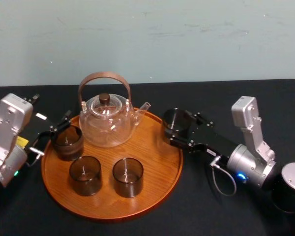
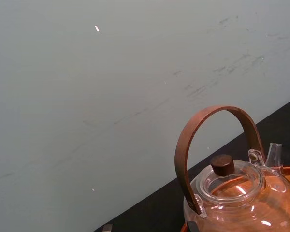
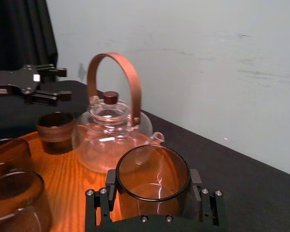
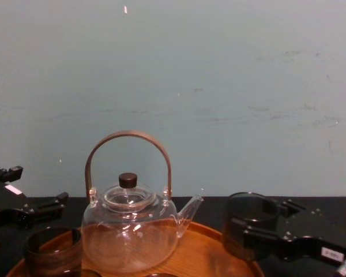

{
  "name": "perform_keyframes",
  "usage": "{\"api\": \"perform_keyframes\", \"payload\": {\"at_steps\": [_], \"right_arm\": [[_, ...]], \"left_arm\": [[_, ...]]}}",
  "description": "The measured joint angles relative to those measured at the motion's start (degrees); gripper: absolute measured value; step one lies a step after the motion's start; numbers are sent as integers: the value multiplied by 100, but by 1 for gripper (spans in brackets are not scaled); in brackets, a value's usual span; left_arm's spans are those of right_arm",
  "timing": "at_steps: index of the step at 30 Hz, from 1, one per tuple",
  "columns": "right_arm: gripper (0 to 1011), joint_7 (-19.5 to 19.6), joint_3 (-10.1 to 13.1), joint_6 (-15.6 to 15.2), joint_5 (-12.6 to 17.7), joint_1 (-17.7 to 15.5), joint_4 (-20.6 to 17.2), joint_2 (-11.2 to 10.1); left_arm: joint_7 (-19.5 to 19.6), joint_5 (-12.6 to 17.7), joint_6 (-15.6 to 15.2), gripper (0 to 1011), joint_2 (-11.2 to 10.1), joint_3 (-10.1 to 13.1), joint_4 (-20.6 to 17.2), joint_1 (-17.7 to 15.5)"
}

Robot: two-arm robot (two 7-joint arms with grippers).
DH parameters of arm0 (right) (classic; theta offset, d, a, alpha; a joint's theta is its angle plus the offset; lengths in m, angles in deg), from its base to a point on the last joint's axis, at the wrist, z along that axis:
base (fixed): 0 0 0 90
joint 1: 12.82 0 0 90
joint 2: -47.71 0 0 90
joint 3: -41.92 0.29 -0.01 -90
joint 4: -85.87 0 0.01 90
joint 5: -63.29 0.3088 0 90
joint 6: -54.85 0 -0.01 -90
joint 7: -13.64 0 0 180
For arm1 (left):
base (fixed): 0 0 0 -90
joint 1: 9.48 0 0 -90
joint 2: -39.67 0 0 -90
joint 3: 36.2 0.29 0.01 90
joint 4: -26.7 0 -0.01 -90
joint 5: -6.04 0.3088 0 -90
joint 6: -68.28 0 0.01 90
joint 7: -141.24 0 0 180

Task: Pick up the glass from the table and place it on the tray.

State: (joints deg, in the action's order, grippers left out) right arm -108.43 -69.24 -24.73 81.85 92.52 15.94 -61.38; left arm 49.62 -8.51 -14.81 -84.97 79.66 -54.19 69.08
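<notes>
The glass is a smoky, clear tumbler, and my right gripper is shut on it, one finger against each side, as the right wrist view shows at the glass. It is just outside the right rim of the round wooden tray; it is lifted clear of the table. My left gripper stands open at the tray's left edge, just behind a glass on the tray, holding nothing.
A glass teapot with a brown arched handle stands at the back of the tray. Two more glasses stand at the tray's front. A black cloth covers the table; a pale wall rises behind it.
</notes>
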Motion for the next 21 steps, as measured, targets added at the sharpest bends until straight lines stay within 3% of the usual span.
{"api": "perform_keyframes", "payload": {"at_steps": [21], "right_arm": [[899,-181,-539,66,-21,459,648,345]], "left_arm": [[0,0,0,1001,0,0,0,0]]}}
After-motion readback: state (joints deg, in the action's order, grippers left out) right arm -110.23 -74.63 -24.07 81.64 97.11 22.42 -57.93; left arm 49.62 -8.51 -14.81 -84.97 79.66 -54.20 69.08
